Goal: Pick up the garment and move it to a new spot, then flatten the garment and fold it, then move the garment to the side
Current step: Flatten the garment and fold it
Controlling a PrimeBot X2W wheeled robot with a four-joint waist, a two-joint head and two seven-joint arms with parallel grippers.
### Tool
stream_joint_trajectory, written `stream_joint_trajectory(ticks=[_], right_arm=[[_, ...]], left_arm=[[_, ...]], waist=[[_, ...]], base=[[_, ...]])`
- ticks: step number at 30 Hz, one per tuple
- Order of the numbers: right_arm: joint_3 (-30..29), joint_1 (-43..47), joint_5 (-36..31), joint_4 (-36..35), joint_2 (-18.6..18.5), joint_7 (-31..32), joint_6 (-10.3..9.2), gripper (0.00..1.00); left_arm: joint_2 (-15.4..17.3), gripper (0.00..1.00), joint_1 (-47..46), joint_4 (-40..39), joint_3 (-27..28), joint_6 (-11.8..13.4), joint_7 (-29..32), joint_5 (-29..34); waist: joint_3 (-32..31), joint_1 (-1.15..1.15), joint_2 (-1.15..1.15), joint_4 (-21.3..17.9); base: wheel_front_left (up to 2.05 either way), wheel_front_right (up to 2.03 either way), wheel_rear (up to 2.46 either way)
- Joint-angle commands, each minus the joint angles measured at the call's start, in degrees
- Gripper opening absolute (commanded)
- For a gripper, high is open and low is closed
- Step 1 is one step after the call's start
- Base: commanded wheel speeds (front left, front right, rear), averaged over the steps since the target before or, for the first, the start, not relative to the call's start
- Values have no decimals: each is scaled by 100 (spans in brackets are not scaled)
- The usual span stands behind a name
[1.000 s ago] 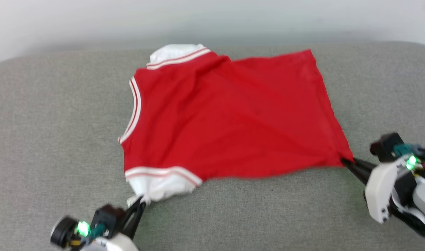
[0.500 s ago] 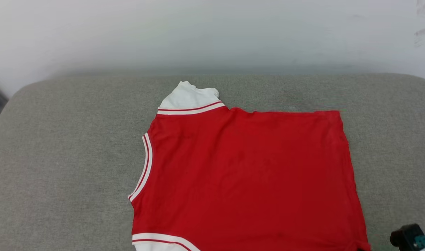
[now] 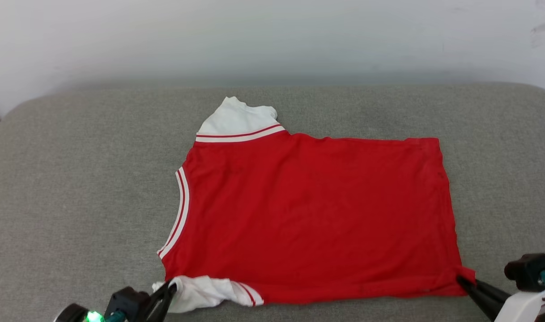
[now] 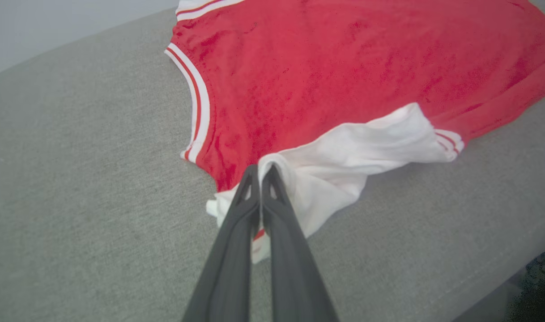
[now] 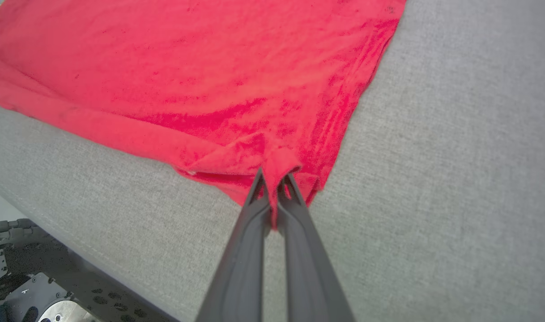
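1. Head view: the shirt [image 3: 312,214] lies spread on the grey cushion [image 3: 75,179], plain red side up, with its neck opening at the left and its hem at the right.
2. The left gripper [image 3: 169,286] sits at the shirt's near-left corner. It is pinched tight on the white sleeve [image 3: 201,290], which lies bunched and twisted there.
3. The right gripper [image 3: 460,278] sits at the shirt's near-right corner. It is clamped on the hem corner, with a small fold of red cloth between its fingers.
4. The step in hand looks like folding.
   - Draw both corners evenly toward the shirt's far side.
   - Stay low over the cushion, so the shirt's near side folds over onto the rest.
   - Let the sleeve go only once it lies untwisted.
5. No lettering, number, brand or label can be read on the side that shows. The only marking is the red-and-white striped trim [image 3: 181,210].
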Motion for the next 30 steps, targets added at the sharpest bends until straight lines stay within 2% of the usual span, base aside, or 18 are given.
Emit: stream_joint_trajectory(ticks=[1, 8, 16, 22, 30], right_arm=[[-125, -128, -77, -109, 56, 69, -5, 0], [-565, -449, -308, -565, 200, 395, -5, 0], [-567, -1129, -485, -744, 289, 770, -5, 0], [-403, -1750, -500, -440, 379, 1056, -5, 0], [-11, -2465, -428, 467, 532, 1116, -6, 0]], left_arm=[[46, 0, -219, 3, 37, -48, 24, 91], [6, 0, -1226, 121, 122, -335, 234, 409], [-111, 0, -2170, 695, 224, -638, 289, 585], [-137, 0, -2643, 1128, 184, -840, 378, 735], [-371, 0, -3084, 1981, 55, -1216, 425, 746]], waist=[[86, 1, 0, -34], [412, 1, 0, -125], [923, 1, 0, -344], [1357, 1, 0, -427], [1810, 1, 0, -406]], base=[[0, 0, 0], [0, 0, 0], [0, 0, 0], [0, 0, 0], [0, 0, 0]])
